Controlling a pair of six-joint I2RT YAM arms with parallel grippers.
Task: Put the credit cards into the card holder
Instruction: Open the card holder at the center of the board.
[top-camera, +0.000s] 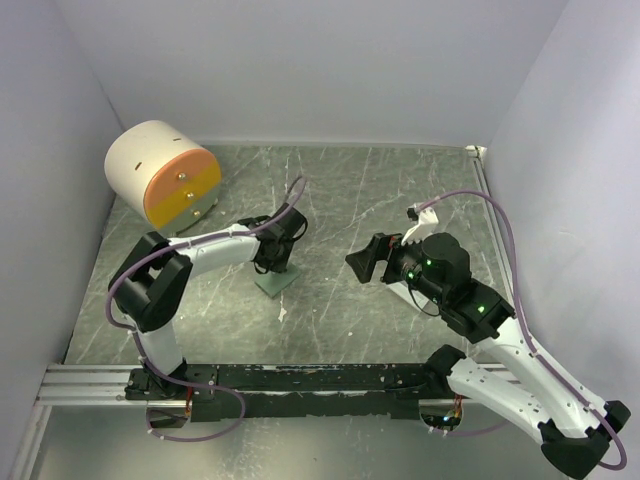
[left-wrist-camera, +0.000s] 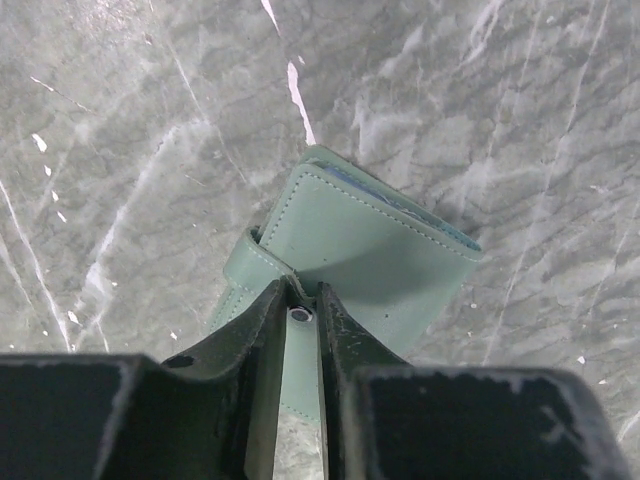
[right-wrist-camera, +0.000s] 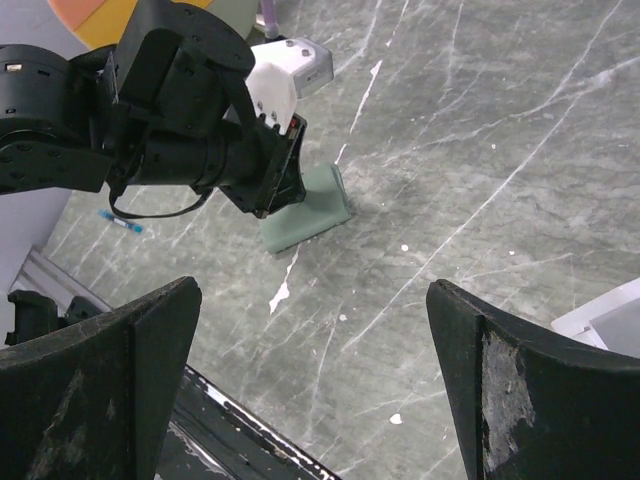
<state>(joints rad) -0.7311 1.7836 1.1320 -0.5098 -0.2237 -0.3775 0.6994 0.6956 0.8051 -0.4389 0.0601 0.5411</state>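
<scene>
Left pincer (left-wrist-camera: 302, 296) stood narrow, its black fingers (left-wrist-camera: 245, 345) pinched on a thin sage-green strip of the card holder (left-wrist-camera: 380, 255). The small metal snap button (left-wrist-camera: 300, 314) showed in the slit between the tips.

In the left wrist view the card holder spread away from the tips toward 12 and 1 o'clock, folded shut with its stitched outer face up. Its far edge ran from 10 o'clock to 4 o'clock, and a sliver of pale blue lining showed along that edge. A short strap tab (left-wrist-camera: 250, 268) stuck out at 10 o'clock of the tips, just beside one finger.

From above, the card holder lay on the grey marbled surface (top-camera: 350, 190) at 6 o'clock of the left pincer, directly under it, sitting cornerwise with one corner toward 6 o'clock. In the right wrist view its long axis ran from 8 o'clock to 2 o'clock. The open end was at 2 o'clock, and the 10 o'clock side was hidden behind the left pincer. Whether any part was raised off the surface could not be told.

Right pincer (right-wrist-camera: 312, 290) was spread wide and held nothing. It hung above the surface at 3 o'clock of the card holder, well apart from it.

A round cream-and-orange drawer cabinet (top-camera: 165, 175) stood at 10 o'clock of the card holder. A white tray (right-wrist-camera: 612, 318) showed only a corner in the right wrist view, at 4 o'clock of the card holder.
</scene>
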